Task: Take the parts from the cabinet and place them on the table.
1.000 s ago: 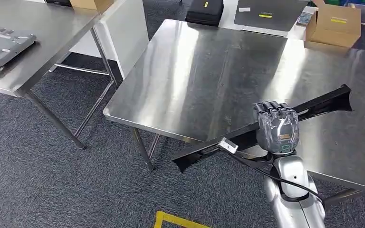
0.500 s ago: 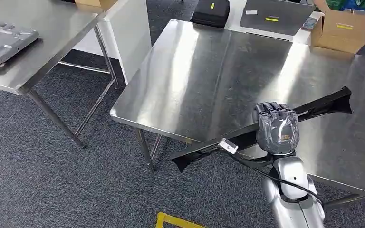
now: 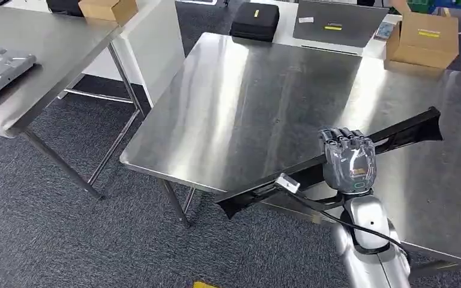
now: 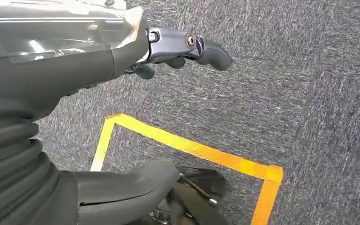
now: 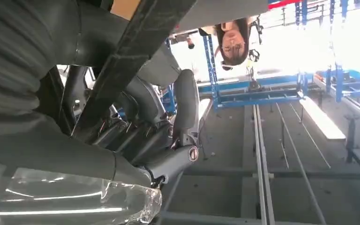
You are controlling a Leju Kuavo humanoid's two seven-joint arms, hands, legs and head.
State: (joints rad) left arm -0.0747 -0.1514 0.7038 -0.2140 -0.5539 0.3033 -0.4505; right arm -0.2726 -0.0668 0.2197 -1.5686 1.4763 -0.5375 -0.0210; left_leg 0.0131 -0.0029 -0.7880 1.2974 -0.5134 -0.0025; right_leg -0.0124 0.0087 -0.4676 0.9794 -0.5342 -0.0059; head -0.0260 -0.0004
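One long black plastic trim strip (image 3: 330, 162) is gripped near its middle by the right hand (image 3: 349, 161), fingers curled around it, and is held slantwise over the near edge of the bare stainless-steel desk (image 3: 258, 102). The left hand (image 4: 122, 51) is seen above grey carpet with fingers loosely apart, nothing being held.

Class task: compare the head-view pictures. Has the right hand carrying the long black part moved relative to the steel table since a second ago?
Yes, slightly. The right hand and long black part keep their place in frame, while the steel table shifts slightly: the camera moved with them.
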